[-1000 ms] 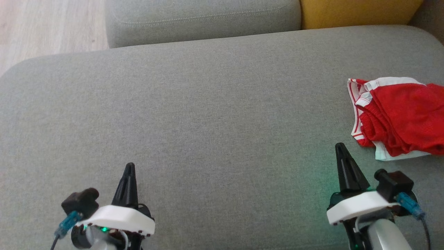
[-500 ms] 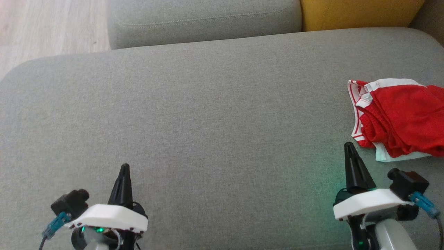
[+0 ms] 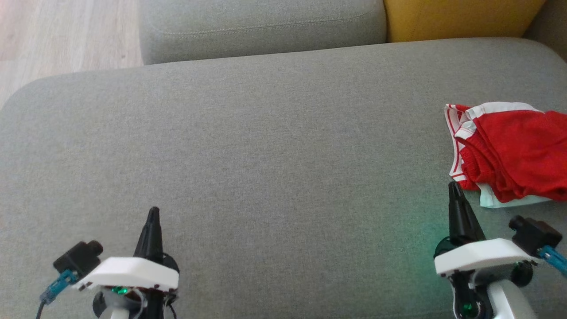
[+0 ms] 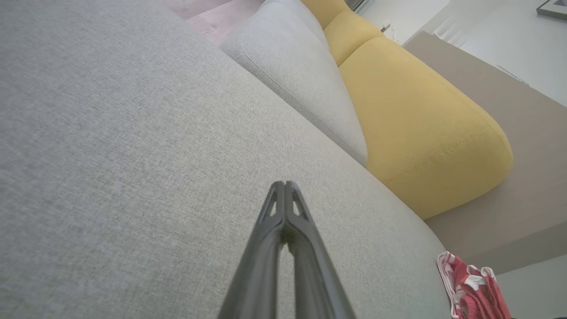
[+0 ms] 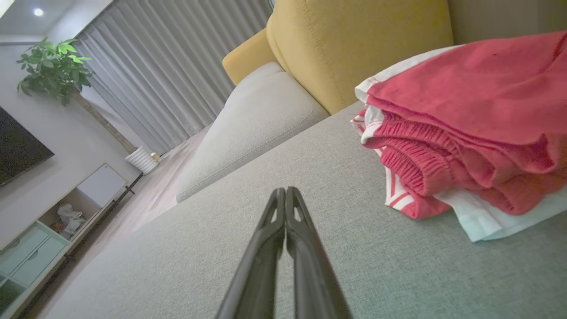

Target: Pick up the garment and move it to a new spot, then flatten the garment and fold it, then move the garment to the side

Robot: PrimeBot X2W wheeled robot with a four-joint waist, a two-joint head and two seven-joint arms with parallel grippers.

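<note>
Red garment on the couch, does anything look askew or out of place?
Slightly: the red garment sits loosely folded at the right of the grey seat cushion, layers uneven, white hem poking out below.

Left wrist view, contents:

- Left gripper: two dark fingers rising from the bottom edge, pressed together at the tips, nothing between them, over the seat.
- Seat: pale grey woven fabric across the left and centre, bare around the gripper.
- Grey cushion: same fabric, stitched seam along its edge, set at the seat's far side.
- Yellow cushion: just beside the grey cushion, touching it, with a seam near its rounded end.
- Garment: red with white trim, bunched at the seat's far end in the lower right corner, well apart from the gripper.
- Floor: a pinkish strip at the top.
</note>
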